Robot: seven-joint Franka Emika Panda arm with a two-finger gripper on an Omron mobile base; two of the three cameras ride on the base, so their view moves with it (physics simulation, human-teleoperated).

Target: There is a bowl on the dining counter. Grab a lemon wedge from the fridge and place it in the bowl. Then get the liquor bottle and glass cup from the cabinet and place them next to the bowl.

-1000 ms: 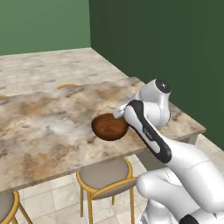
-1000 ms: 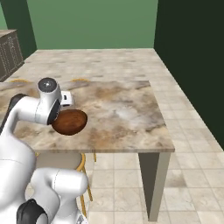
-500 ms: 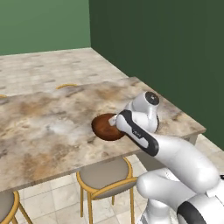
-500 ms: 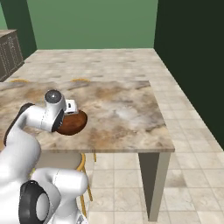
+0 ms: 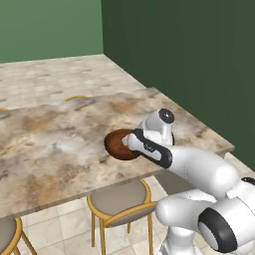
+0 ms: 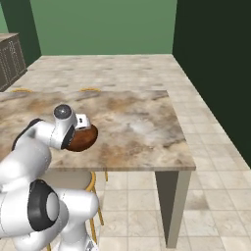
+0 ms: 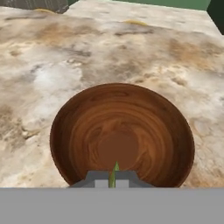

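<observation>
**Bowl near the counter's front edge, hand over its near rim**

The shallow round reddish-brown wooden bowl sits on the beige-brown marbled stone dining counter, close to the counter's near edge, at centre frame in the left base view and left of centre in the right base view. The two-finger gripper sits at the bottom centre of the hand view, above the bowl's near rim, with a thin green-yellow sliver between its tips. Round padded stools with yellow frames stand under the counter's near edge, at the lower centre of the left base view.
</observation>
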